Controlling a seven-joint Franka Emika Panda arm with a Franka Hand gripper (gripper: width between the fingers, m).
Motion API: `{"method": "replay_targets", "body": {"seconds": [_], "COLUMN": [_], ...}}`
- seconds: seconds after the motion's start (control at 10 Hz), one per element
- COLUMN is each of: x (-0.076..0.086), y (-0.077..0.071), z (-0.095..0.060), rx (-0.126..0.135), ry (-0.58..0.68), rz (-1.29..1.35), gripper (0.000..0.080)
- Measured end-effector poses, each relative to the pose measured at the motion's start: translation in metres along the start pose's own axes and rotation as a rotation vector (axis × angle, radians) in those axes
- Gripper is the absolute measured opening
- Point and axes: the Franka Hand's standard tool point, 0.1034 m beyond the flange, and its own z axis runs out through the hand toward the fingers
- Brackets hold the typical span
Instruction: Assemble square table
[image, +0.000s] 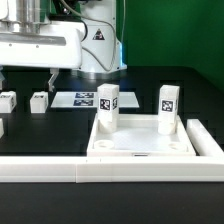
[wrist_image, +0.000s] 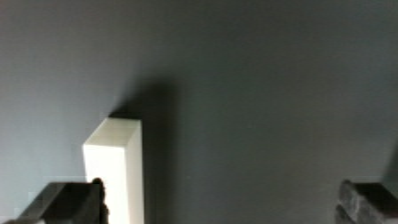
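Observation:
The square table top (image: 140, 148) lies on the black table at the exterior view's right, with two tagged white legs (image: 108, 104) (image: 168, 105) standing upright in its far corners. Two loose legs (image: 40, 102) (image: 8, 100) lie at the left, and a third (image: 1, 127) is cut by the left edge. My gripper (image: 54, 80) hangs open just above and behind the loose leg. In the wrist view the gripper (wrist_image: 222, 205) is open; a white leg (wrist_image: 116, 165) lies below, close to one dark finger (wrist_image: 71, 203), and the other finger (wrist_image: 370, 200) is far from it.
The marker board (image: 84, 98) lies flat behind the table top. A long white border rail (image: 110, 172) runs along the front edge. The robot base (image: 100, 45) stands at the back.

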Motion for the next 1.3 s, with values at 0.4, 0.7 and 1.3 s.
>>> {"method": "replay_targets", "body": {"seconds": [0.4,0.7,1.3], "x": [-0.001,-0.043,-0.081], "y": [0.001,-0.003,0.001], "z": [0.002,0.013,0.031], "rx": [-0.003,0.026,0.05], "ry": [0.003,-0.046,-0.11], "rz": [-0.01,-0.009,-0.006], "gripper": [0.0649,0.0649,0.0649]}}
